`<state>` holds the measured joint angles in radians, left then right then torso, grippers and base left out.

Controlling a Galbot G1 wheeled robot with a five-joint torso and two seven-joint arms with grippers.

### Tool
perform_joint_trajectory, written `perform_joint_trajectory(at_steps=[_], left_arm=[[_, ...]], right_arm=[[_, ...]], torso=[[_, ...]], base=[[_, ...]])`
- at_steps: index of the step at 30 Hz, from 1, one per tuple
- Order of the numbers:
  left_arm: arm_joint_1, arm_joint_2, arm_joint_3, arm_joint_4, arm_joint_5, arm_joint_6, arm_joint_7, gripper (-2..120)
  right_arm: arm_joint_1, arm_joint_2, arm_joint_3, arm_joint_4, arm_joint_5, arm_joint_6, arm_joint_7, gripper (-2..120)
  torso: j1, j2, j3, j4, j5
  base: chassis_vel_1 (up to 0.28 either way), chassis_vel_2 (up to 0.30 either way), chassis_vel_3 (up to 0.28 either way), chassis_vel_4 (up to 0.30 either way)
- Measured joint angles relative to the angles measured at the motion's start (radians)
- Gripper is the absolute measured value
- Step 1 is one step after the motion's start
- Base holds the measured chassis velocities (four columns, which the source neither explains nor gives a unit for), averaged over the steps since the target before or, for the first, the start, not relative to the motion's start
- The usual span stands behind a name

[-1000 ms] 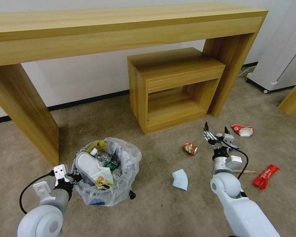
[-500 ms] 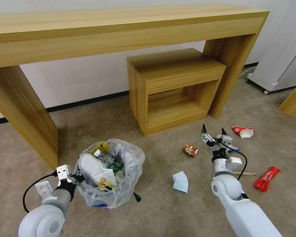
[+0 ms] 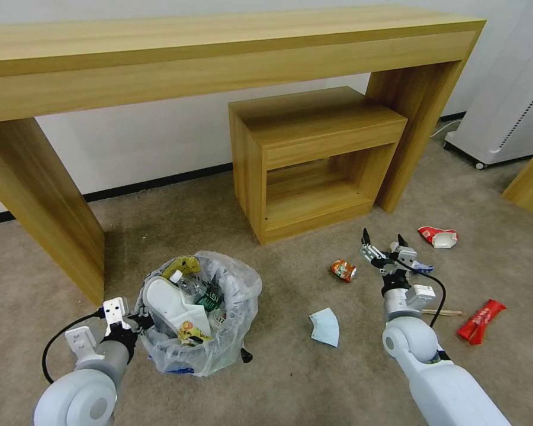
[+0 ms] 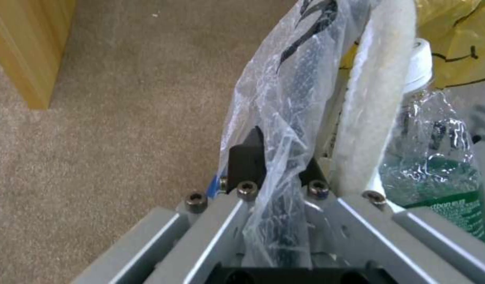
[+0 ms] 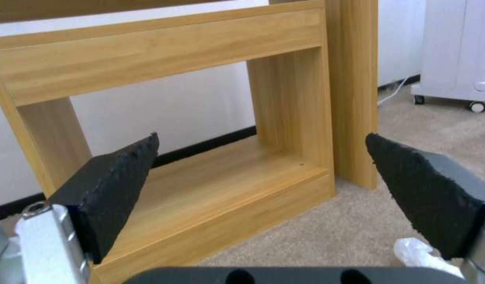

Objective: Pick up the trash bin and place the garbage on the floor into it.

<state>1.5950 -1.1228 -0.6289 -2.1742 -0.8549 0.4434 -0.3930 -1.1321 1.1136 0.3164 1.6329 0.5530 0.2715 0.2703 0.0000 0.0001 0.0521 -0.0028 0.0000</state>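
Spanning the upper frame, long wooden bench (image 3: 219,53), smaller open cabinet (image 3: 314,160) tucked beneath at centre. Lower left on the carpet, trash bin (image 3: 198,319), bag puffed over its rim, stuffed with a white slipper (image 3: 163,299) and a green-label bottle (image 3: 204,296). Left hand (image 3: 139,319) pinched shut on the bin's rim and bag. Right hand (image 3: 384,244) at centre right, fingers spread wide, empty, just beside the crushed can (image 3: 343,270). Blue mask (image 3: 325,326) lower centre; red wrapper (image 3: 478,320) and wooden stick (image 3: 443,312) far right.

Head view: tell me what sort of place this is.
Probably an indoor carpeted room, such as an office or a lab staged as a home: beige carpet, a long wooden console table, and a white wheeled appliance.
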Motion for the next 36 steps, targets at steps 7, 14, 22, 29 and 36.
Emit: perform_joint_trajectory(at_steps=[7, 14, 22, 29, 36], left_arm=[[0.002, 0.0, -0.002, -0.002, 0.001, -0.004, 0.0, 1], [0.004, 0.0, -0.003, -0.003, 0.003, -0.007, 0.001, 1], [0.003, -0.001, -0.005, -0.007, 0.003, -0.007, 0.002, 1], [0.002, -0.002, -0.006, -0.008, 0.005, -0.008, 0.002, 1], [-0.004, 0.009, -0.006, -0.01, -0.002, -0.009, 0.006, 1]], right_arm=[[-0.001, 0.005, 0.002, 0.0, -0.01, 0.003, 0.0, 100], [-0.004, 0.006, 0.005, 0.0, -0.015, 0.007, 0.0, 100], [-0.003, 0.005, 0.007, -0.001, -0.017, 0.008, 0.0, 100], [-0.003, 0.005, 0.01, -0.003, -0.02, 0.011, 0.0, 100], [-0.014, 0.012, 0.003, -0.005, -0.013, 0.014, -0.001, 100]], torso=[[0.0, 0.0, 0.0, 0.0, 0.0], [0.0, 0.0, 0.0, 0.0, 0.0], [0.0, 0.0, 0.0, 0.0, 0.0], [0.0, 0.0, 0.0, 0.0, -0.0001], [0.0, 0.0, 0.0, 0.0001, 0.0]], base=[[0.0, 0.0, 0.0, 0.0], [0.0, 0.0, 0.0, 0.0], [0.0, 0.0, 0.0, 0.0], [0.0, 0.0, 0.0, 0.0], [0.0, 0.0, 0.0, 0.0]])
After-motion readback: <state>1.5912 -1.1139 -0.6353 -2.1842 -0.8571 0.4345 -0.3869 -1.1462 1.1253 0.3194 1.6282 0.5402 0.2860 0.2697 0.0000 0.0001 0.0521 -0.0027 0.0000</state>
